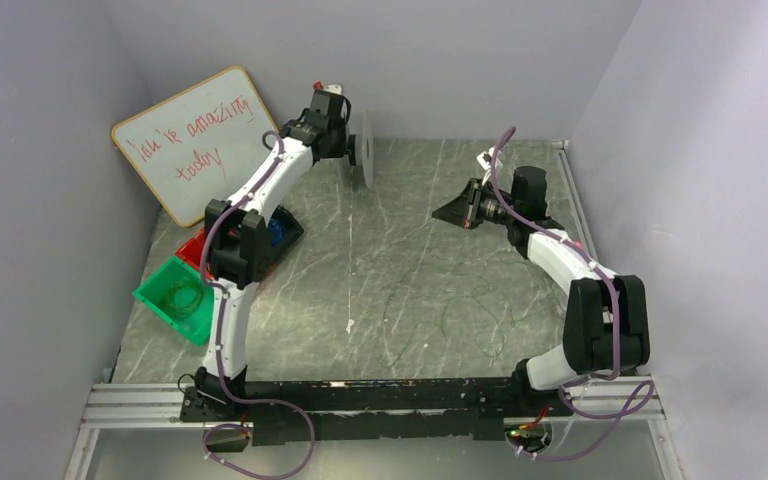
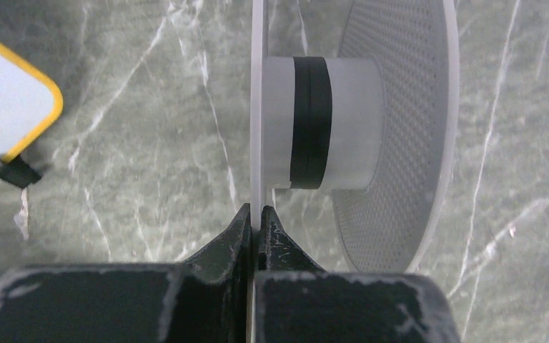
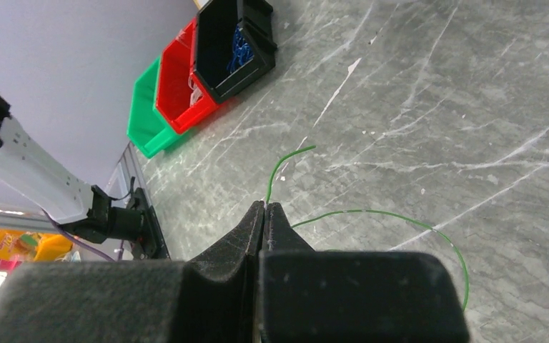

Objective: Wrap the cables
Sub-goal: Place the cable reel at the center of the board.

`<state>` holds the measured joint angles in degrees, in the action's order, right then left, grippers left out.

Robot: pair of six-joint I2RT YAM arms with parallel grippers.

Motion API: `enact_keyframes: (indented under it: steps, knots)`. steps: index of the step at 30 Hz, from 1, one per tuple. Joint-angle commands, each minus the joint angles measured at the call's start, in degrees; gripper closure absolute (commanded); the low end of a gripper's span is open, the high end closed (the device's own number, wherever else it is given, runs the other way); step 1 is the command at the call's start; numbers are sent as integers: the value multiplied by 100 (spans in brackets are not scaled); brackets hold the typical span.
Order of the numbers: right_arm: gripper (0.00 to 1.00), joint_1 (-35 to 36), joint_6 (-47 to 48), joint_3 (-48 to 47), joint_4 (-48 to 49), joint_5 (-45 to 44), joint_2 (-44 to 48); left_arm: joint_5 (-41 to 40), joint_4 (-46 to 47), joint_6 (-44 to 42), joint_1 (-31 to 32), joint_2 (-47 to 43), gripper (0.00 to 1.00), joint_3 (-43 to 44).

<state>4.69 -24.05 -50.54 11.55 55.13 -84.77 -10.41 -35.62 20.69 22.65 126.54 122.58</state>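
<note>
Top external view: grey marble table [image 1: 410, 200]. At twelve o'clock, the left gripper [image 2: 258, 212] is clamped on the flange of a white spool [image 2: 400, 107]. At two o'clock, the right gripper [image 3: 265, 209] pinches the cables [image 3: 286, 157], whose loose green strands sprawl toward five o'clock.

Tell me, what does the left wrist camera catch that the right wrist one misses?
Only the left wrist view: a white spool with a dark band round its hub, its flange pinched between the left fingers, and a whiteboard corner. Only the right wrist view: a thin green wire pinched at the tips of the right fingers, plus a green bin, a red bin and a black bin. Both: shut black fingers at the bottom and the grey marbled table.
</note>
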Motion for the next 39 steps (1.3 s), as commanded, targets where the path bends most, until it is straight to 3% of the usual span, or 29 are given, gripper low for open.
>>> enact_keyframes:
  steps: [1,6,10,15,26,30,35,39]
  knots:
    - [100,-33,155,-211,103,-29,289,-26,254,-16,-192,315,97,825]
    - [100,-53,171,-201,112,-27,346,-82,305,-44,-279,555,89,995]
    - [100,-65,170,-193,119,-29,334,83,325,-3,-323,549,62,1015]
    - [100,-64,147,-194,130,-16,295,296,338,10,-323,410,39,1084]
    - [100,-156,50,-184,214,62,302,1075,271,-255,-318,-264,11,1232]
    - [100,-212,-88,-166,356,271,312,2022,151,-1006,-306,-760,6,1085]
    - [100,-223,-276,-184,507,651,335,4811,-334,-2845,-113,-1689,6,319]
    - [100,-223,-333,-214,613,1021,418,5453,-1114,-4100,579,-2093,6,-239]
